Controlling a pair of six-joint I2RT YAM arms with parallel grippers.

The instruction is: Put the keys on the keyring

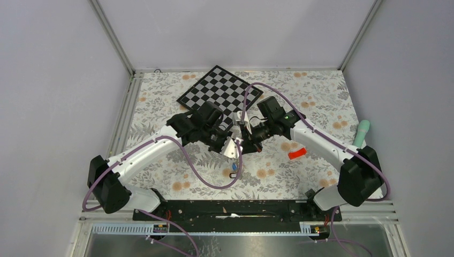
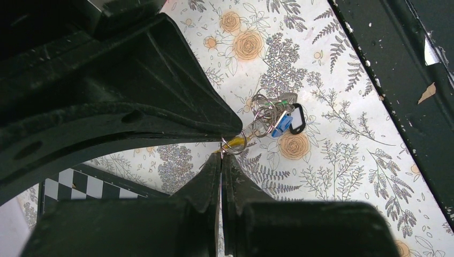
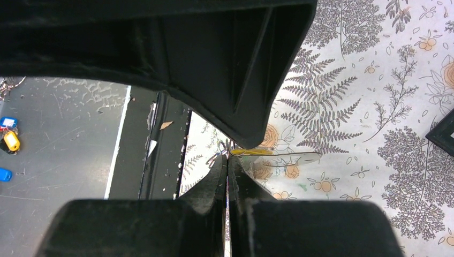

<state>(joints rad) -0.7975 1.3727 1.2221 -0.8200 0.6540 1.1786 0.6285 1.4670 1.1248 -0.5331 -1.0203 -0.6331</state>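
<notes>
Keyring of grey metal: clamped in left pincer
Yellow-tagged key: clamped in right pincer
Risk: thin pinch might slip, dropping key

I'm working over a pale tablecloth printed with grey ferns and orange blossoms. The square chequered board is black and white. The arms are white with black joints and trail purple cables. The small silver keys carry blue and yellow plastic tags, with a hint of green. There is also a red block and a mint-green cylinder.
</notes>
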